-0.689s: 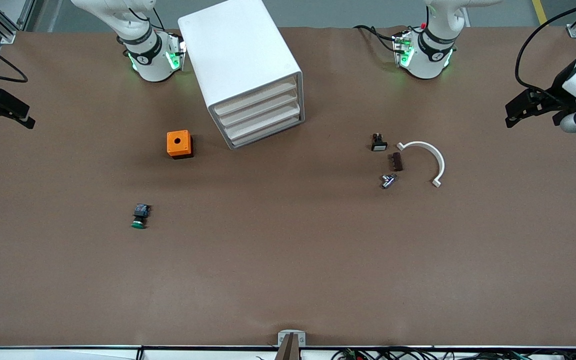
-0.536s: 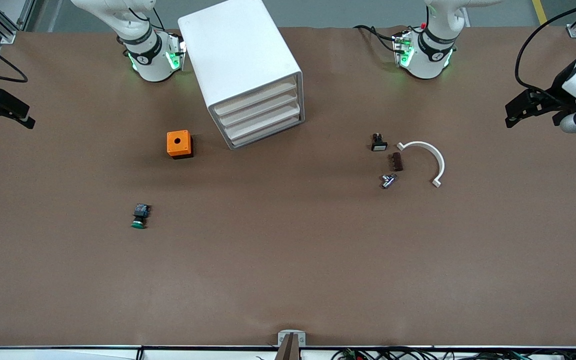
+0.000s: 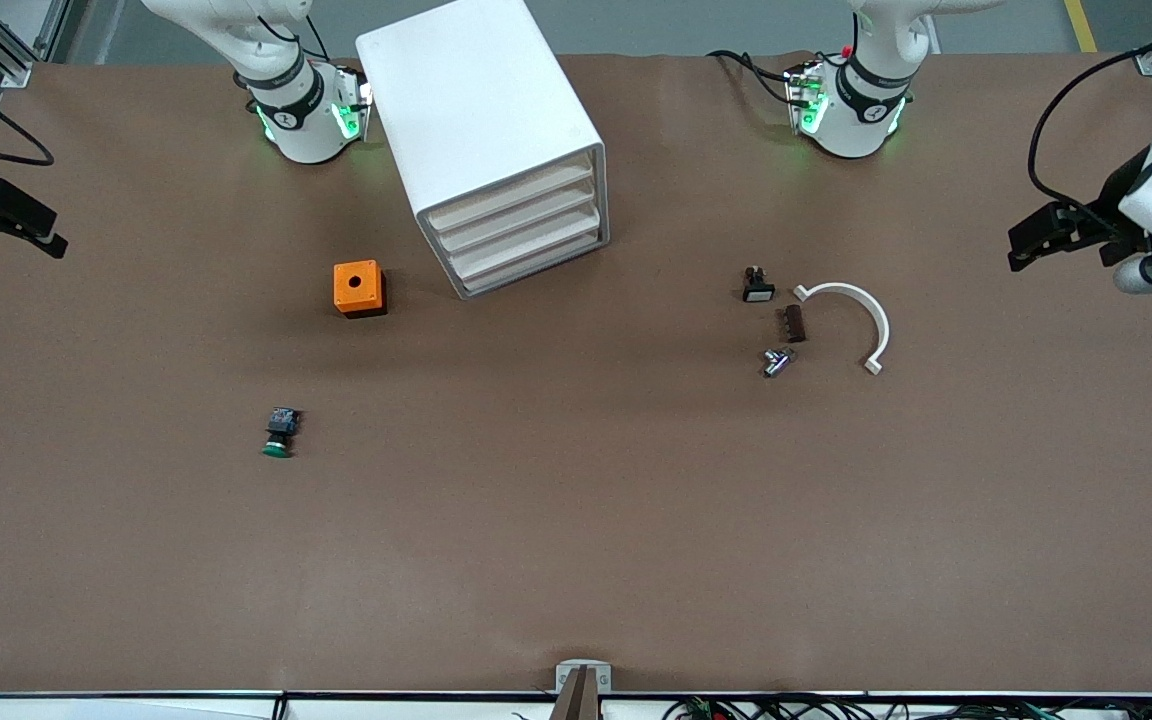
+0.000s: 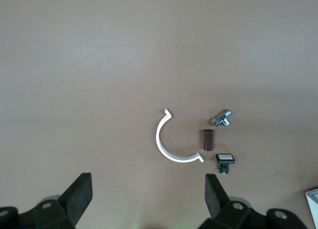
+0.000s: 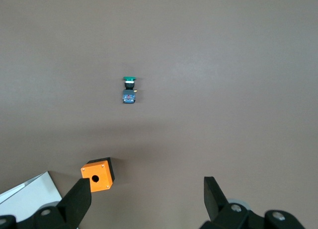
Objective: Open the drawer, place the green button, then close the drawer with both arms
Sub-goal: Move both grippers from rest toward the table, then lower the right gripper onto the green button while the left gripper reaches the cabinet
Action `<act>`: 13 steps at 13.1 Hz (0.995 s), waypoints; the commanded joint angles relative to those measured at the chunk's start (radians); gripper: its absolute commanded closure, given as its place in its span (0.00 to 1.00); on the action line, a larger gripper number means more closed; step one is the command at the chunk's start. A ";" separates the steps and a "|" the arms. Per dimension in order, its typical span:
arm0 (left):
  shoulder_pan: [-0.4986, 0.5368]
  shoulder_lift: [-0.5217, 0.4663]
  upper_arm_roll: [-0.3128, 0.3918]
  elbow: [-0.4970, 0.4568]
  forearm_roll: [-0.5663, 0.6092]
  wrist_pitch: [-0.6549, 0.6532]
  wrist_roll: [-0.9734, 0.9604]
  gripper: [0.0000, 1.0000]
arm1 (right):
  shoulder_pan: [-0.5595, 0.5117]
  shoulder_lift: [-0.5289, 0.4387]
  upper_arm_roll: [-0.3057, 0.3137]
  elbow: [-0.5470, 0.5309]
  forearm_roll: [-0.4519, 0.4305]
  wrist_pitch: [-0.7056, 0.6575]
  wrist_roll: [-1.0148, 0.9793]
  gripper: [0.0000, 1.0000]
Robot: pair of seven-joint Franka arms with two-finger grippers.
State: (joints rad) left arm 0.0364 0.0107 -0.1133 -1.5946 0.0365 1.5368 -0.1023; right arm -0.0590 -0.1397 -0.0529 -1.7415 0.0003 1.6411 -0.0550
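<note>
Front view. We found the task at its outset. The drawer [image 3: 526, 238], third from the top in the white cabinet [image 3: 481, 130], was fully shut, flush with its three neighbours. The button [image 3: 279, 433] lay on the bare desk [image 3: 576, 520], nearer the camera than the orange box [image 3: 359, 288] and well apart from the cabinet. The left gripper [image 3: 1021, 240] hung over the left arm's end of the desk, its jaws spread wide and holding nothing; the right gripper [image 3: 51, 232] hung over the right arm's end in the same state. We judged that opening, placing and closing all remained to be done.

Left wrist view. Between the wide, empty jaws of the left gripper [image 4: 146, 196] we saw only items outside the task: a white curved clip [image 4: 171, 142], a small brown block [image 4: 207, 138], a metal fitting [image 4: 221, 118] and a black-bodied, white-faced part [image 4: 224, 160]. No drawer front showed between these jaws.

Right wrist view. The right gripper [image 5: 146, 196] also stood fully open and empty. The button [image 5: 129, 89] lay well ahead of its jaws, untouched, with the orange box [image 5: 98, 174] just beside one jaw tip and a corner of the cabinet [image 5: 27, 194] at the frame edge.
</note>
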 commanded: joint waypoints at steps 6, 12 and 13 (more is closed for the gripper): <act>0.000 0.181 -0.012 0.021 -0.010 0.071 -0.075 0.00 | -0.009 0.348 -0.001 0.200 -0.077 0.031 -0.028 0.00; -0.078 0.330 -0.032 0.027 -0.075 0.184 -0.446 0.00 | 0.067 0.358 0.007 -0.120 0.061 0.437 0.219 0.00; -0.104 0.354 -0.032 0.030 -0.073 0.200 -0.535 0.00 | 0.089 0.368 0.007 -0.174 0.061 0.522 0.221 0.00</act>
State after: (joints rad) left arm -0.0275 0.3239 -0.1423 -1.5934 -0.0282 1.7249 -0.5087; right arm 0.0102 0.2437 -0.0445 -1.8019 0.0397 2.0431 0.1497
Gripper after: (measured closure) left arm 0.000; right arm 0.000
